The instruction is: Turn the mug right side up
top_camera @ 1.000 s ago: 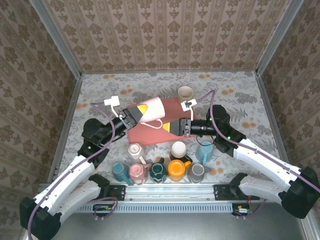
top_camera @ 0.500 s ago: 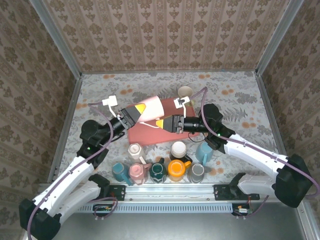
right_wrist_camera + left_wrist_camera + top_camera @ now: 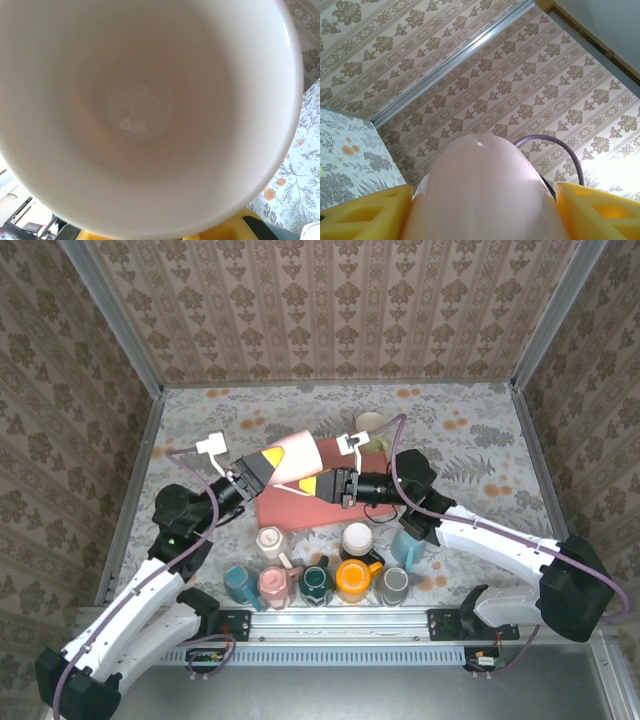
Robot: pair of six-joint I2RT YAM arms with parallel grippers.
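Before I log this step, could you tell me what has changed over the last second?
The right gripper moved left over the red mat to the pink mug and closed on it, so it now grips the mug too. The left gripper kept holding the mug, shifting only slightly. The near row of mugs stayed put.

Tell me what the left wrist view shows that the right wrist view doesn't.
Left wrist: the mug's pink outside, held between the left gripper's yellow fingers, with patterned wallpaper, a metal rail and a purple cable behind it. Right wrist: the mug's pale, empty inside, seen down to its bottom, with a bit of yellow finger under the rim. Both: the same mug and a patch of the flowered table cover.
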